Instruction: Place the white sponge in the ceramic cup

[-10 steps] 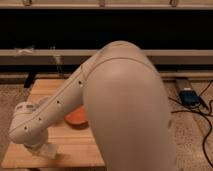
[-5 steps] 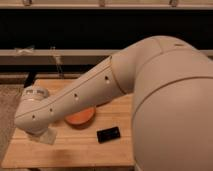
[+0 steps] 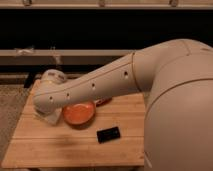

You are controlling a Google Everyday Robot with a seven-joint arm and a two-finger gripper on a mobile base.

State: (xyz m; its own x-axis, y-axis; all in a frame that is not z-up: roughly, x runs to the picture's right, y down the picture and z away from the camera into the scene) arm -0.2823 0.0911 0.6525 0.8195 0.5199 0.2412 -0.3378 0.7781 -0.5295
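Note:
My white arm reaches from the right across the wooden table (image 3: 60,150), and its wrist end hangs over the table's left side. The gripper (image 3: 49,118) shows as a pale shape under that end, just left of the round orange dish (image 3: 79,113), and it is shut. I cannot tell whether anything is held in it. The white sponge is hidden from me. The ceramic cup is out of view as well, and the arm covers much of the table's back and left.
A flat black rectangle (image 3: 108,134) lies on the table in front of the dish. Something small and red (image 3: 102,101) peeks out behind the dish under the arm. A dark shelf wall runs behind the table, with floor to its left.
The arm has swung up and back, so the gripper moved from the table's front-left corner toward the orange dish. The black rectangle came into view.

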